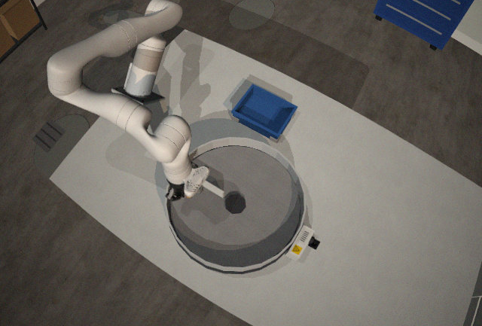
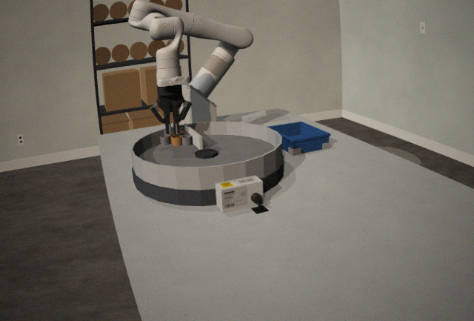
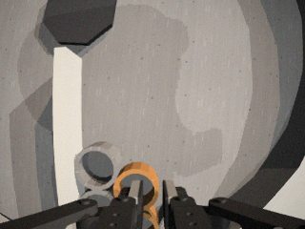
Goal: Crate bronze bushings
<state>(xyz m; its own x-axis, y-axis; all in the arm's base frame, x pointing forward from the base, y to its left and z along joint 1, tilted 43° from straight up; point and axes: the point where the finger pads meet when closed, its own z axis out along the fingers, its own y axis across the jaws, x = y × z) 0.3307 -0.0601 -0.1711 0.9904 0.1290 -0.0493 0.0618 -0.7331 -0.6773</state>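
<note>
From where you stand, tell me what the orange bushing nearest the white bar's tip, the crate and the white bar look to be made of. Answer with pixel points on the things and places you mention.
Orange bushing (image 2: 175, 141) (image 3: 136, 168): probably bronze, satin, by its warm orange-brown colour.
Crate (image 1: 279, 135) (image 2: 310, 144): likely moulded plastic, fairly matte, by its even blue and thin walls.
White bar (image 1: 214, 189) (image 2: 195, 138) (image 3: 68, 124): matte, plain off-white; painted metal or plastic, I cannot tell.
</note>
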